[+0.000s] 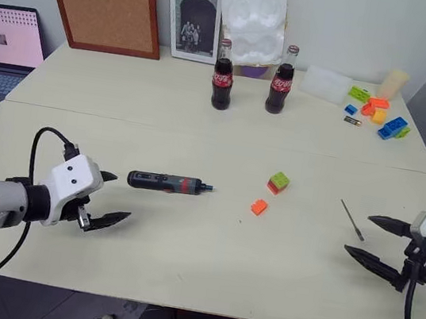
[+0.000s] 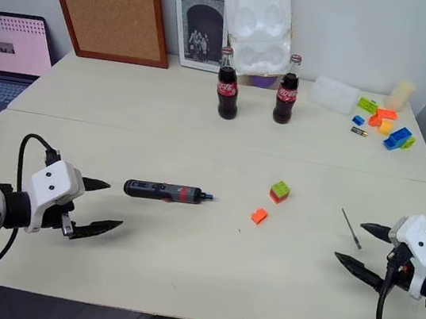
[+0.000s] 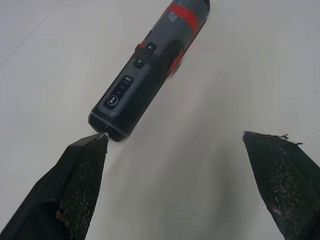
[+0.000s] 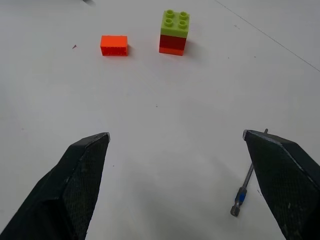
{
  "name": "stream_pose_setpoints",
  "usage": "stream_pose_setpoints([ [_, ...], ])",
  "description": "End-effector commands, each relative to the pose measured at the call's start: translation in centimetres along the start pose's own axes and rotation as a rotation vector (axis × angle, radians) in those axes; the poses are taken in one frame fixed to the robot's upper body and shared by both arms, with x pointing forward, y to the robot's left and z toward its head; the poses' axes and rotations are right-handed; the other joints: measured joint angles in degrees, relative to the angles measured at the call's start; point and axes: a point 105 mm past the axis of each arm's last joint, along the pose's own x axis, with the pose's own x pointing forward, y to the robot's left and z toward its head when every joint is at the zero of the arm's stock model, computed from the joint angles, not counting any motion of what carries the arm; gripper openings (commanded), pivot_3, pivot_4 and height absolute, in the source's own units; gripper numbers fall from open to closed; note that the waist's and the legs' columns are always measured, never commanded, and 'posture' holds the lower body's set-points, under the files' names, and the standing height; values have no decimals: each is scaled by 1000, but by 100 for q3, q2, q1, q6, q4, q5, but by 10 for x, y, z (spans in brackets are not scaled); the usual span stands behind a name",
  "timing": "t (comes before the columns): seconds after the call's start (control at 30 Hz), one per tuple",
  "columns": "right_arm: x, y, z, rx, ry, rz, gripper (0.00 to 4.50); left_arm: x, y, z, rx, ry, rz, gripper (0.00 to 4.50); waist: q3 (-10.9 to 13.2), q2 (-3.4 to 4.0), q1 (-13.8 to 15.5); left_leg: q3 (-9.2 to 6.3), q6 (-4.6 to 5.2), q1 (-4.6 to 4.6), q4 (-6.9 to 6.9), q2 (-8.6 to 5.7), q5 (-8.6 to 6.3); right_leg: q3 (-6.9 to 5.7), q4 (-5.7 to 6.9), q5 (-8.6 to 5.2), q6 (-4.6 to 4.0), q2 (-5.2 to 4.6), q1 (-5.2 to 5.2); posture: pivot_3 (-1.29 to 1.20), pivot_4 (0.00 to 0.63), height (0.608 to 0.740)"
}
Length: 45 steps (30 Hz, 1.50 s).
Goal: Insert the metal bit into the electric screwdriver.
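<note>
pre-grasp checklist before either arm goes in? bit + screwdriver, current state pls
1. Left gripper fingers open: ok.
2. Right gripper fingers open: ok.
3. Electric screwdriver lies flat and free on the table, butt end toward the left gripper: ok.
4. Metal bit lies loose beside the right gripper, untouched: ok.
5. Bit seated in the screwdriver: not ok, not yet done.
6. Orange brick and green-topped brick lie clear of both: ok.
</note>
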Motion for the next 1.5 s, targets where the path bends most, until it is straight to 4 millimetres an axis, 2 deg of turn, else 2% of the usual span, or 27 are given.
stream_pose_setpoints([
  [0.03, -2, 0, 9, -43, -9, -6, 4500, -1, 1, 9, 27, -25, -1, 4485, 0, 0, -1, 0, 0, 0, 0, 0, 0, 0, 0, 0, 0, 0, 0, 0, 150, 740],
  [0.2, 1, -1, 11, -46, -13, -1, 4500, -1, 2, 10, 21, -27, 17, 4485, 0, 0, -1, 0, 0, 0, 0, 0, 0, 0, 0, 0, 0, 0, 0, 0, 150, 740],
  [0.4, 4, 1, 12, -51, -19, 9, 4500, 1, 7, 31, -14, -160, 31, 4485, 0, 0, 3, 0, 0, -1, 1, 0, 0, -1, 1, 0, 0, 0, 1, 0, 150, 740],
  [0.53, 5, 0, 14, -58, -29, 6, 4500, 2, 5, 30, -6, -142, 15, 4485, 0, 0, -1, 0, 0, 0, 0, 0, 0, -1, 1, 1, 1, 0, 1, 0, 150, 740],
  [0.67, 9, -1, 20, -64, -56, 1, 4500, 3, 4, 33, 7, -145, 2, 4485, 0, 0, -5, 0, 0, 0, 1, 0, 0, 0, 1, 1, 0, 1, 0, 0, 150, 740],
  [0.8, 21, 1, 31, -69, -108, 10, 4500, 8, -5, 45, 35, -181, -46, 4485, 0, 0, -4, 0, 0, 1, 2, 0, 0, 0, 2, 1, 0, 1, 0, 0, 150, 740],
  [0.97, 53, -1, 48, -96, -176, 7, 4500, 20, -22, 56, 54, -188, -143, 4485, 1, 2, -25, -1, 0, 1, 2, 0, 0, 0, 5, 2, 0, 1, 0, 0, 150, 740],
  [1.1, 100, -11, 50, -95, -157, -15, 4500, 37, -34, 78, 93, -270, -203, 4485, 2, 1, -47, -3, 0, 1, 2, 0, 0, -1, 6, 2, 1, 2, 0, 0, 150, 740],
  [1.17, 118, -16, 54, -61, -166, -28, 4500, 43, -40, 88, 104, -304, -230, 4485, 3, 2, -59, -2, 0, -4, 8, -3, 1, 1, 5, 8, 1, 2, -2, 0, 150, 740],
  [1.37, 150, -11, 58, -18, -186, -5, 4500, 53, -55, 101, 111, -354, -284, 4485, 3, 3, -50, -8, 1, -10, -2, -1, 1, -5, 8, 35, 11, 3, -7, 0, 150, 740],
  [1.5, 170, -15, 47, 24, -153, -48, 4500, 59, -62, 107, 102, -385, -302, 4485, 3, 4, -53, -10, 5, -14, -6, -2, -2, -7, 7, 33, 12, 3, -12, 0, 150, 740],
])
